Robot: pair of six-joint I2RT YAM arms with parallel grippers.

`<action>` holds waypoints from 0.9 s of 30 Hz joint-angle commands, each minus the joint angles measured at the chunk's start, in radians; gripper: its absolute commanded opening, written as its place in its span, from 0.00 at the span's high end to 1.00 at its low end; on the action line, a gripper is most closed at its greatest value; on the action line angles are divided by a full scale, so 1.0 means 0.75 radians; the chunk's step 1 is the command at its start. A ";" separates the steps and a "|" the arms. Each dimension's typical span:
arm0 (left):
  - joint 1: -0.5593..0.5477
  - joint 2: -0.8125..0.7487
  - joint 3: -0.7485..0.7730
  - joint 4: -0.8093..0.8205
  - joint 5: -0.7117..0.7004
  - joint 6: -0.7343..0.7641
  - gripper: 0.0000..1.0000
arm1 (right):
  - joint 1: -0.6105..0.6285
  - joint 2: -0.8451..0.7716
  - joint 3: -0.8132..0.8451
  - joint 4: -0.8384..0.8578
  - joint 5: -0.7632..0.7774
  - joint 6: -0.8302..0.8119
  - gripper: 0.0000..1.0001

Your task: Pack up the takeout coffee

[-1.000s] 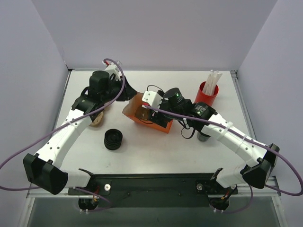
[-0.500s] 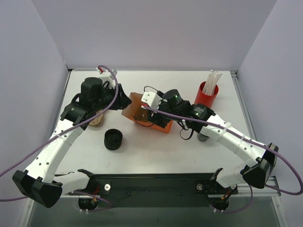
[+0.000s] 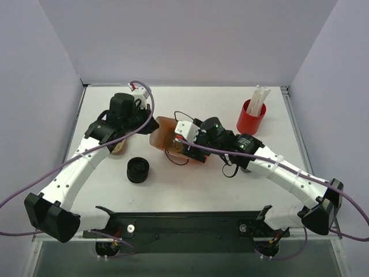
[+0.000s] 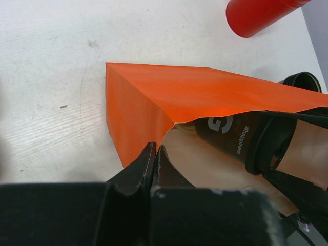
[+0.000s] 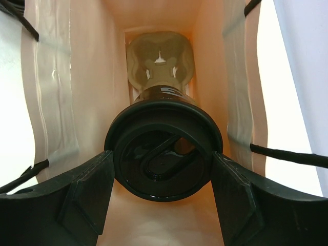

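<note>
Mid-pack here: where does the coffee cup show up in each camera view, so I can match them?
Top external: not visible itself; hidden inside the orange bag lying mid-table.
Left wrist: coffee cup at lower right, lying in the bag's open mouth.
Right wrist: dead centre, lid toward the camera, gripped by the right tool.
Shared landmark: the orange bag.

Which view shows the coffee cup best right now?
Right wrist: the coffee cup fills the centre, lid toward the lens, held by the right gripper inside the orange bag. Left wrist shows its printed side at the bag's mouth. From the top, it's hidden.
</note>
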 commanded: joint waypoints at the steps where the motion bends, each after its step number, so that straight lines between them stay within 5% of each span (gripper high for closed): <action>1: -0.031 -0.068 -0.040 0.206 0.045 0.006 1.00 | -0.004 -0.047 -0.038 0.032 0.083 -0.105 0.54; 6: -0.096 -0.101 -0.163 0.523 0.060 0.001 1.00 | -0.051 0.019 -0.003 0.143 0.065 -0.211 0.54; 15: -0.103 -0.182 -0.375 0.736 0.145 0.018 1.00 | -0.088 0.013 -0.124 0.251 0.015 -0.371 0.54; 27: -0.105 -0.242 -0.449 0.749 0.211 0.042 1.00 | -0.147 -0.073 -0.240 0.229 0.144 -0.600 0.54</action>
